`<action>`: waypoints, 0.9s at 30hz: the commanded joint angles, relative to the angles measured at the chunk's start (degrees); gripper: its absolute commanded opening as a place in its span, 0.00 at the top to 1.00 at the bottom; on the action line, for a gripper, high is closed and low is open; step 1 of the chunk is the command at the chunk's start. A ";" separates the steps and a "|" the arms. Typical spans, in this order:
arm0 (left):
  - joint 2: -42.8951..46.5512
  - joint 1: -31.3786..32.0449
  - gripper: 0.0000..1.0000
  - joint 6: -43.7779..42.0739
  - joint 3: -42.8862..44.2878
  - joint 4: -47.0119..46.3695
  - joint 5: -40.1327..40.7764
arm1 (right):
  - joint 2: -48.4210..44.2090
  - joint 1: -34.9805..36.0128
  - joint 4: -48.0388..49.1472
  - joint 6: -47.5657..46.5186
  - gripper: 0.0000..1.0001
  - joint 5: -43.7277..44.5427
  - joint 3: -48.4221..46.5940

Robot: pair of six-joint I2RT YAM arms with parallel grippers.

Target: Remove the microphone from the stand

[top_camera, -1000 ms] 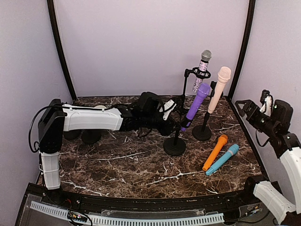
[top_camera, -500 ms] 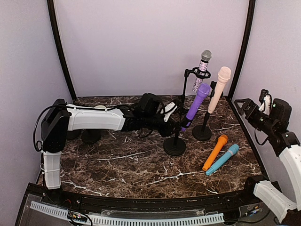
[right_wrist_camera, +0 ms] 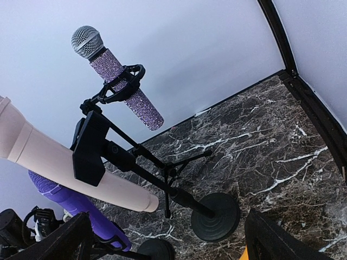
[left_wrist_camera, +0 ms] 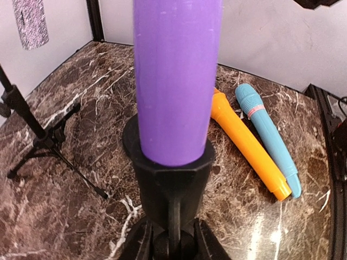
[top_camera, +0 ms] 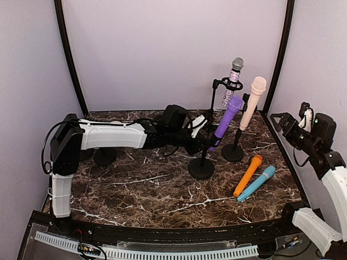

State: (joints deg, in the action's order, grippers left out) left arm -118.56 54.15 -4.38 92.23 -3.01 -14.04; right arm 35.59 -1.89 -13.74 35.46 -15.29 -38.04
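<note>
The purple microphone (top_camera: pixel 226 120) (left_wrist_camera: pixel 176 81) leans in the black clip of the round-based stand (top_camera: pixel 201 168) (left_wrist_camera: pixel 171 184) at the table's middle. My left gripper (top_camera: pixel 205 135) (left_wrist_camera: pixel 171 238) reaches in from the left, just below that clip. Its two jaws press against the round joint under the clip, one on each side, so it is shut on the stand and not on the microphone. My right gripper (top_camera: pixel 282 123) (right_wrist_camera: pixel 168 244) hovers wide open at the far right, above the table and away from every stand, with nothing between its fingers.
A glitter microphone (top_camera: pixel 233 81) (right_wrist_camera: pixel 122 84) sits on a tripod stand at the back. A beige microphone (top_camera: pixel 252 103) (right_wrist_camera: pixel 65 162) is on a round-based stand beside it. An orange microphone (top_camera: pixel 248 175) (left_wrist_camera: pixel 246 143) and a blue microphone (top_camera: pixel 256 183) (left_wrist_camera: pixel 268 138) lie flat at right. Black round bases (top_camera: pixel 105 157) stand at left.
My left arm has edged a little toward the stand and its jaws have drawn in around the joint. The right arm has barely moved.
</note>
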 commanded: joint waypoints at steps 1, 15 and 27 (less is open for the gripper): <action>0.17 -0.27 0.77 -1.89 1.55 2.03 0.32 | -1.57 -0.24 1.72 0.92 0.01 -0.21 -0.19; 12.99 -0.26 1.00 -3.95 -9.37 0.48 1.19 | -3.71 -0.26 1.16 -0.71 0.01 -9.97 -6.36; 25.10 -0.25 1.00 -2.16 -27.56 -5.02 -2.10 | 1.38 3.39 10.48 2.87 0.01 -25.87 -15.02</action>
State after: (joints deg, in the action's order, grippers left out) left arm -98.04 54.04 -7.31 68.05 -2.52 -13.89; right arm 34.70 -1.48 -8.08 37.65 -35.75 -49.91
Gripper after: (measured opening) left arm 0.227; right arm 0.986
